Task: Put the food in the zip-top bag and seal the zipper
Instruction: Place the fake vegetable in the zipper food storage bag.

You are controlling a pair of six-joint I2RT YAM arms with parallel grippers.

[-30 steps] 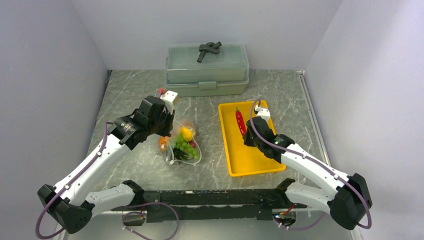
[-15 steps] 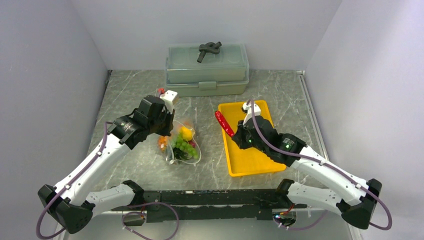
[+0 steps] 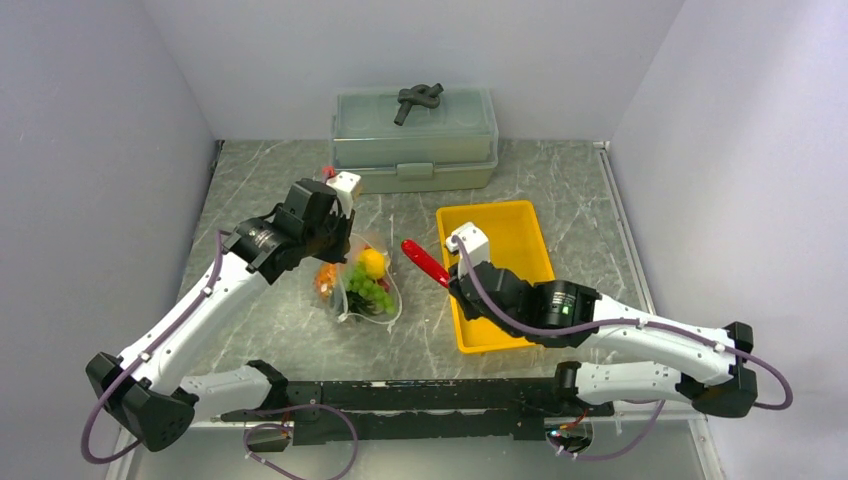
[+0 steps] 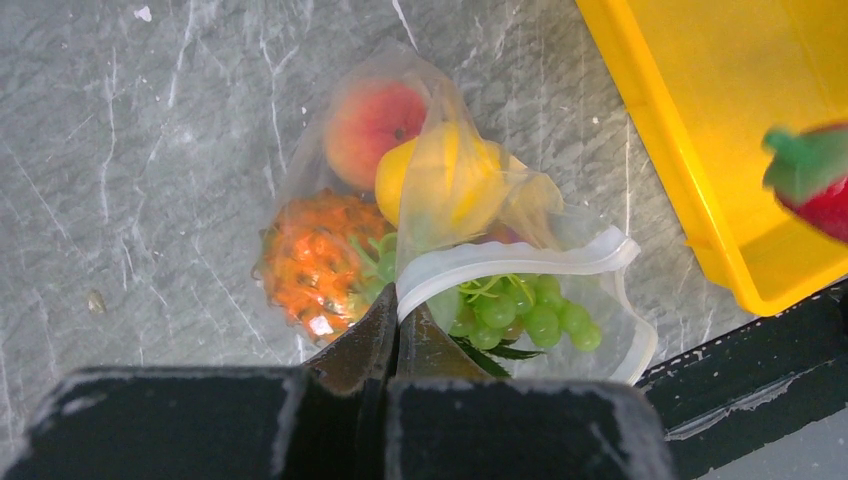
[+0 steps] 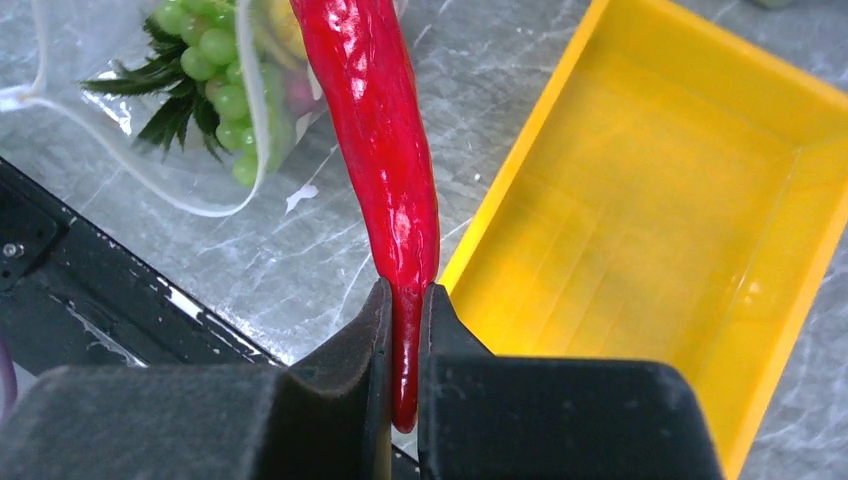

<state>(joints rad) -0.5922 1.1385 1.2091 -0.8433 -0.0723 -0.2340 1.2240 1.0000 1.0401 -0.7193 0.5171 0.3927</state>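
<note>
The left tool [image 4: 398, 322] is pinching the zipper [image 4: 520, 262] of the zip-top bag [image 4: 610, 330], jaws fully closed on the strip; the bag is lying on the worktop [image 4: 150, 150] with grapes [image 4: 520, 315], lemon [image 4: 440, 180], peach [image 4: 372, 118] and pineapple [image 4: 315, 262] inside. The right tool [image 5: 405, 300], jaws nearly shut, is gripping the red chili [image 5: 380, 150] by its pointed end, between bag and yellow tray [image 5: 700, 200]

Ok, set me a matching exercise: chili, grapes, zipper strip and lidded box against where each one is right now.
Things:
1. red chili
2. green grapes
3. zipper strip
4. grey-green lidded box

Places:
A. inside the zip-top bag
B. pinched in the left gripper
C. held in the right gripper
D. at the far end of the table

Pairs: 1-C, 2-A, 3-B, 4-D.
</note>
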